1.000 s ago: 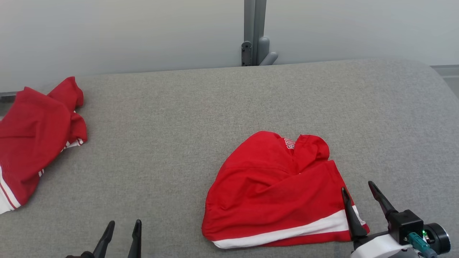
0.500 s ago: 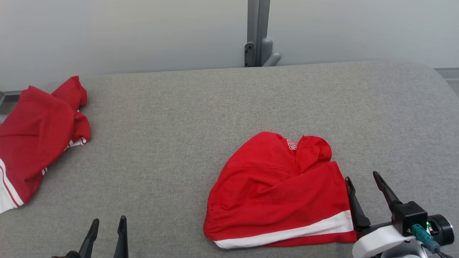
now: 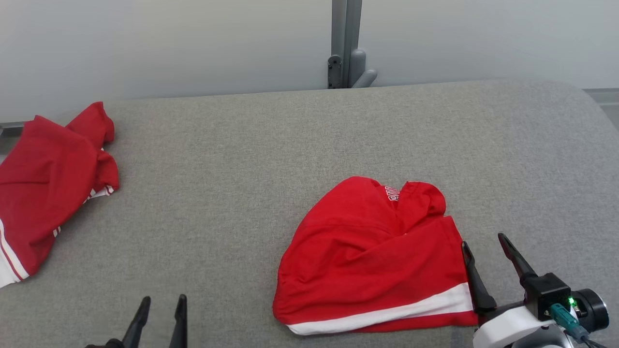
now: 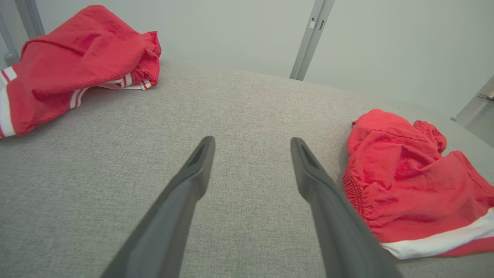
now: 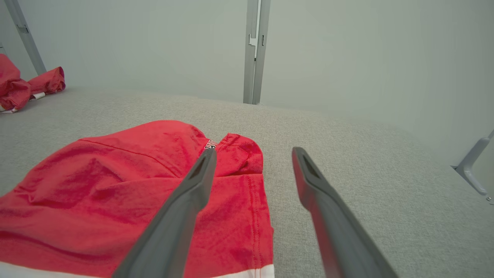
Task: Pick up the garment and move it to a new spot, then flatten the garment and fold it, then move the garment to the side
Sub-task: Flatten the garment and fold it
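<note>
1. Right now the garment (image 3: pixel 372 251), red with a white band along its near hem, lies crumpled in a rounded heap on the grey counter (image 3: pixel 242 169), right of centre in the head view and close to the near edge.
2. A bit of white lettering shows at the top of the heap, beside a bunched fold of cloth.
3. The right gripper (image 3: pixel 482 240) stands at the garment's right edge with its fingers spread wide and nothing between them.
4. In the right wrist view the right gripper (image 5: pixel 253 150) has one finger in front of the garment (image 5: pixel 115 193) and the other over bare counter. I cannot tell whether either finger touches the cloth.
5. The left gripper (image 3: pixel 163 299) sits low at the near edge of the counter, left of the garment and apart from it, fingers also spread and empty.
6. In the left wrist view the left gripper (image 4: pixel 251 139) points across bare fabric, with the garment (image 4: pixel 409 181) just off to one side.
7. A second red garment (image 3: pixel 48 188) with white stripes lies heaped at the far left end of the counter, well apart from the first.
8. Behind the counter rises a pale wall with a grey post (image 3: pixel 344 43).
</note>
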Available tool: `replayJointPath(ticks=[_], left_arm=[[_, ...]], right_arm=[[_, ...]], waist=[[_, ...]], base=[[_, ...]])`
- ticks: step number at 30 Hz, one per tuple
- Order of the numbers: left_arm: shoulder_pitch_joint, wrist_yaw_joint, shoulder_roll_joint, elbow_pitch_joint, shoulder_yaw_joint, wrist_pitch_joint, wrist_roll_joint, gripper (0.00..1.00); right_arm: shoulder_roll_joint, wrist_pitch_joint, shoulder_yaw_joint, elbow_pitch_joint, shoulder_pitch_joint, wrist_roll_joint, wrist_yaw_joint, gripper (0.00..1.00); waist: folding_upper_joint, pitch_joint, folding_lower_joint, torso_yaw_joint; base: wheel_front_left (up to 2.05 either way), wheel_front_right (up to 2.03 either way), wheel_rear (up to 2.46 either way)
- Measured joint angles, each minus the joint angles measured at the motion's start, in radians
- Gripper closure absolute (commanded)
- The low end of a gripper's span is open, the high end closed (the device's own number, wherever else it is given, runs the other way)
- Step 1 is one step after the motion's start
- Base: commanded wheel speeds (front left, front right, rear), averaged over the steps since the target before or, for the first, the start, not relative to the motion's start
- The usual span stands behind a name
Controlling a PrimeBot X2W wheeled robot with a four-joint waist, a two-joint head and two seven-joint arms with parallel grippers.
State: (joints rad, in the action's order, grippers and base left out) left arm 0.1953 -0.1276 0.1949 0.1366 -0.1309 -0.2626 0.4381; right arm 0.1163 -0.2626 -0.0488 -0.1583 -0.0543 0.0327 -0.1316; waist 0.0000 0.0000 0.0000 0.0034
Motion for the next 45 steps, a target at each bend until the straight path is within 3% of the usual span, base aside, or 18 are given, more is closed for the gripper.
replayJointPath(ticks=[11,25,34,35,36,37,38,39,45], left_arm=[[-0.065,0.0,0.088,0.071,-0.358,0.071,0.166,0.0],[-0.239,0.0,0.146,0.184,-0.613,0.088,0.314,0.0],[-0.31,0.0,0.168,0.252,-0.69,0.04,0.369,0.0],[-0.316,0.0,0.169,0.254,-0.7,0.037,0.374,0.06],[-0.322,0.0,0.171,0.256,-0.709,0.035,0.378,0.45],[-0.328,0.0,0.174,0.259,-0.718,0.032,0.381,0.58],[-0.333,0.0,0.176,0.261,-0.727,0.032,0.384,0.87],[-0.339,0.0,0.178,0.263,-0.737,0.029,0.389,1.0],[-0.359,0.0,0.188,0.267,-0.768,0.015,0.408,1.0]], right_arm=[[0.105,0.0,-0.068,-0.132,0.02,0.035,0.0,0.0],[0.102,0.0,-0.081,-0.134,0.072,0.046,0.0,0.0],[0.093,0.0,-0.072,-0.125,0.08,0.046,0.0,0.0],[0.092,0.0,-0.072,-0.123,0.08,0.046,0.0,0.0],[0.089,0.0,-0.071,-0.123,0.08,0.045,0.0,0.0],[0.086,0.0,-0.071,-0.122,0.08,0.045,0.0,0.0],[0.083,0.0,-0.072,-0.122,0.08,0.045,0.0,0.0],[0.081,0.0,-0.072,-0.121,0.08,0.044,0.0,0.0],[0.079,0.0,-0.112,-0.124,0.081,0.047,0.0,0.0]], waist=[[0.0,0.04,0.0,-0.027],[0.0,0.125,0.0,-0.088],[0.0,0.162,0.0,-0.136],[0.0,0.165,0.0,-0.139],[0.0,0.168,0.0,-0.142],[0.0,0.17,0.0,-0.144],[0.0,0.172,0.0,-0.145],[0.0,0.173,0.0,-0.146],[0.0,0.175,0.0,-0.142]], base=[[0.0,0.0,0.0],[0.0,0.0,0.0],[0.0,0.0,0.0],[0.0,0.0,0.0],[0.0,0.0,0.0],[0.0,0.0,0.0],[0.0,0.0,0.0],[0.0,0.0,0.0],[0.0,0.0,0.0]])
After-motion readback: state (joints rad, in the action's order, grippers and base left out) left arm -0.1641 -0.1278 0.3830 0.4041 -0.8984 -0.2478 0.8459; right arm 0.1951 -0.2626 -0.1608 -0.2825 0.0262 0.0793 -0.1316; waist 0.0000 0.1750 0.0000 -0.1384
